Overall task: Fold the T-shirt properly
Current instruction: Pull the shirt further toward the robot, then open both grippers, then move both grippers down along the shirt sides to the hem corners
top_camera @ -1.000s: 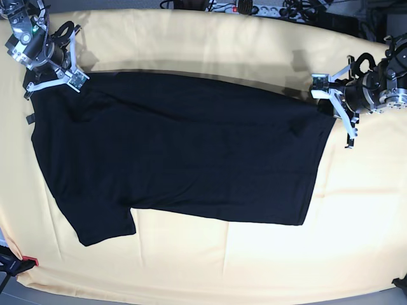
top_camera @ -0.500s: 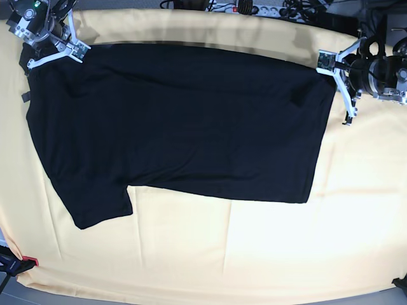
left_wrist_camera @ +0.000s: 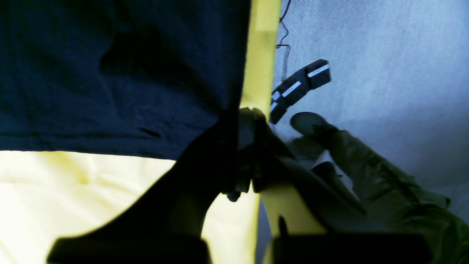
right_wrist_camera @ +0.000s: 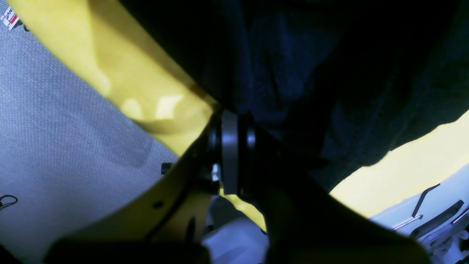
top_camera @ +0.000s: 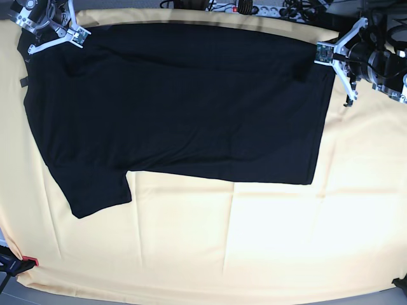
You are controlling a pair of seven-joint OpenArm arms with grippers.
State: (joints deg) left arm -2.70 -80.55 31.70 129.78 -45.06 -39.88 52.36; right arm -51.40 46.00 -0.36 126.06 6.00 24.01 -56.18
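Observation:
The black T-shirt (top_camera: 184, 108) lies spread plain side up on the pale yellow cloth (top_camera: 254, 241), one sleeve (top_camera: 95, 190) pointing to the front left. My left gripper (top_camera: 325, 54), at the right of the base view, is shut on the shirt's far right corner. My right gripper (top_camera: 71, 35), at the far left, is shut on the shirt's far left corner. In the left wrist view the gripper (left_wrist_camera: 244, 123) pinches the shirt's edge (left_wrist_camera: 110, 73). In the right wrist view the gripper (right_wrist_camera: 231, 123) pinches dark fabric (right_wrist_camera: 311, 73). No print shows.
The yellow cloth covers the table and hangs over its back edge (left_wrist_camera: 261, 55). Cables and a power strip (top_camera: 254, 7) lie behind the table; the strip also shows on the floor (left_wrist_camera: 300, 86). A red clamp (top_camera: 28, 262) sits at the front left corner.
Both grippers have moved toward the back of the table, pulling the shirt's far edge with them. The whole shirt has slid back and lies flatter.

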